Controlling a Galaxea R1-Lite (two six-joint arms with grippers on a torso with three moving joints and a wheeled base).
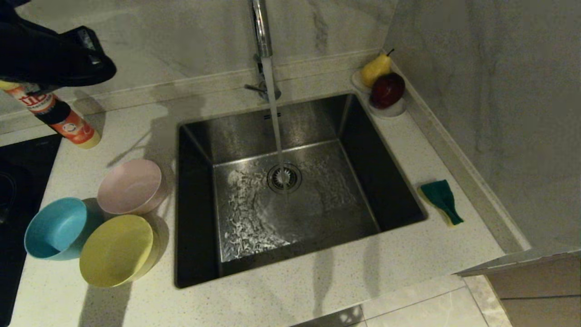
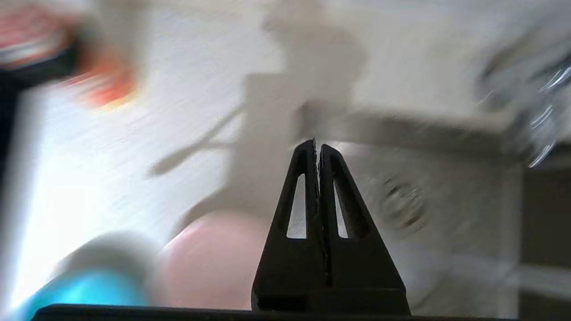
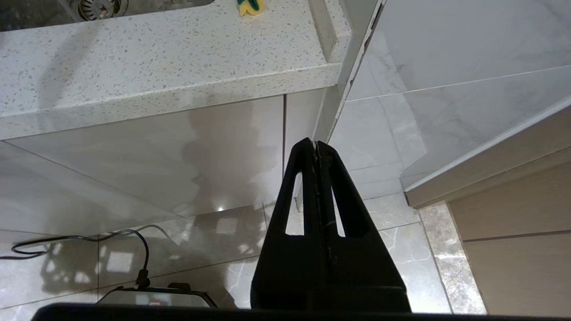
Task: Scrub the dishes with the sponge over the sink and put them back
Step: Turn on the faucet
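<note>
Water is running from the tap (image 1: 262, 27) into the sink (image 1: 290, 200) in the head view, with pink bowl (image 1: 130, 186), blue bowl (image 1: 55, 228) and yellow bowl (image 1: 116, 250) sitting clustered on the counter (image 1: 317, 290) left of the basin, the sponge (image 1: 441, 200) lying green side up on the right, and the left arm (image 1: 50, 54) hanging high at far left over a bottle (image 1: 63, 120). Left wrist view is showing the left pincer (image 2: 317, 145) pressed together and empty, above the pink and blue bowls. Right wrist view is showing the right pincer (image 3: 315, 143) also pressed together, empty, hanging below the counter edge over the floor (image 3: 401, 232).
</note>
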